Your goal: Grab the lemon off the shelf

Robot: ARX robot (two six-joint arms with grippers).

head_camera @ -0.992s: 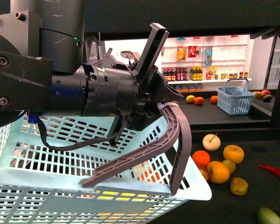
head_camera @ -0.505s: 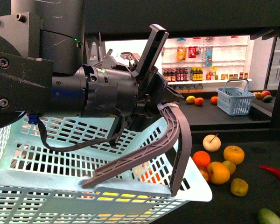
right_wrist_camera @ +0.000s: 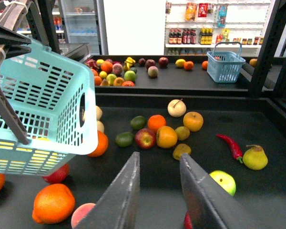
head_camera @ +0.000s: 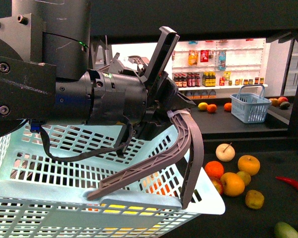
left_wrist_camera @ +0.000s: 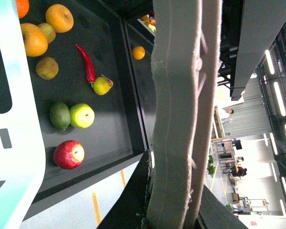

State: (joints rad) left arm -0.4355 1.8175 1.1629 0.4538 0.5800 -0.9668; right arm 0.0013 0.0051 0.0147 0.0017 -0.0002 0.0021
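Lemon point(right_wrist_camera: 181, 150), dull yellow and oval, lies on the dark tray of the shelf point(right_wrist_camera: 257, 124), just beside an orange point(right_wrist_camera: 166, 136) and apart from a red chili point(right_wrist_camera: 229, 145) further along. In the front view the lemon point(head_camera: 254, 198) is near the corner of the pale blue basket point(head_camera: 39, 198). The right end effector point(right_wrist_camera: 158, 160) hangs above the tray with fingers spread and nothing between them. The left end effector point(head_camera: 171, 106) is clamped on the basket's grey handle point(head_camera: 186, 141).
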